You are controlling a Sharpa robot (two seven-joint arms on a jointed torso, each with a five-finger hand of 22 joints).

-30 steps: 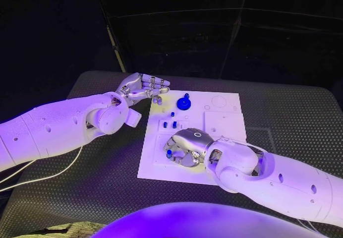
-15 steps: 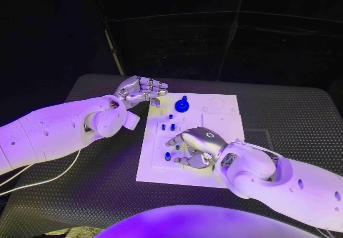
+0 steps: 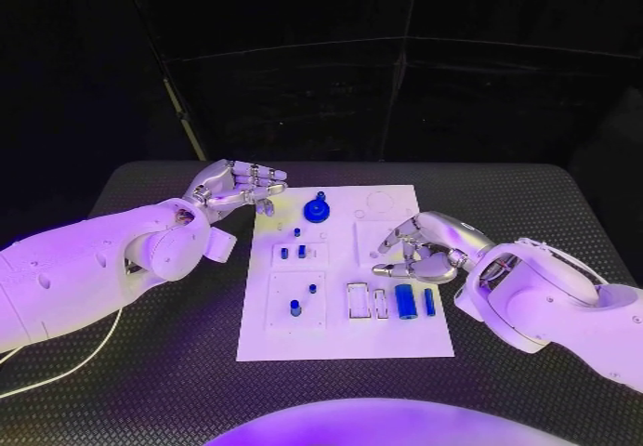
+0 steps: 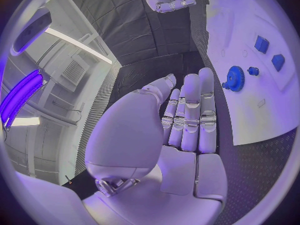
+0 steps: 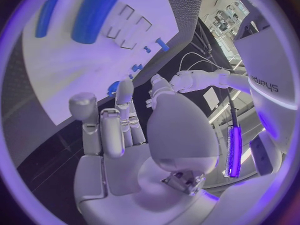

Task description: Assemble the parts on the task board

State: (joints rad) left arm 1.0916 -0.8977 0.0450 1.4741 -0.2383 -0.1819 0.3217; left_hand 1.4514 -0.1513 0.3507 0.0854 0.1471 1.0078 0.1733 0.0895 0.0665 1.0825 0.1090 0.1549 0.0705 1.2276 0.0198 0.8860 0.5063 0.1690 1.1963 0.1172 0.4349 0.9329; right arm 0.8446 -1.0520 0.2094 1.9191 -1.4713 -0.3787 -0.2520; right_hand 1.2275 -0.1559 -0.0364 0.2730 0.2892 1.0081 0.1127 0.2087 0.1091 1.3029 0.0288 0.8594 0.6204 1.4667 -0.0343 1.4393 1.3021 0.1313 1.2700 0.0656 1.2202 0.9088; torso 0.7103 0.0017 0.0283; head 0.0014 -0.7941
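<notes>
the white task board [image 3: 402, 339] lies in the middle of the black table [image 3: 563, 204], long side running near to far. the left hand [image 3: 239, 186] hovers just off the board's far left corner, fingers stretched out nearly straight with nothing between them (the left wrist view shows them lying straight and side by side along the palm, so call it open and empty). the right hand [image 3: 426, 247] sits over the board's right edge, about halfway along; its fingers are bent and a little apart, and nothing is seen in their grasp.

on the board, a round blue gear [image 3: 316, 209] stands near the far edge, close to the left hand but not touching it. nearer, two small blue pegs [image 3: 293, 251] stand side by side in the left-hand column, and two more little blue pegs [image 3: 303, 299] stand in a square recess nearer still. to the right of those, a thick blue cylinder [image 3: 405, 301] and a thinner blue bar [image 3: 429, 300] lie parallel, just near of the right hand's fingers, apart from them. two pale rectangular slots [image 3: 364, 301] sit just to the left of the cylinder.

a pale cable [image 3: 60, 367] trails across the table on the near left, under the left arm.
</notes>
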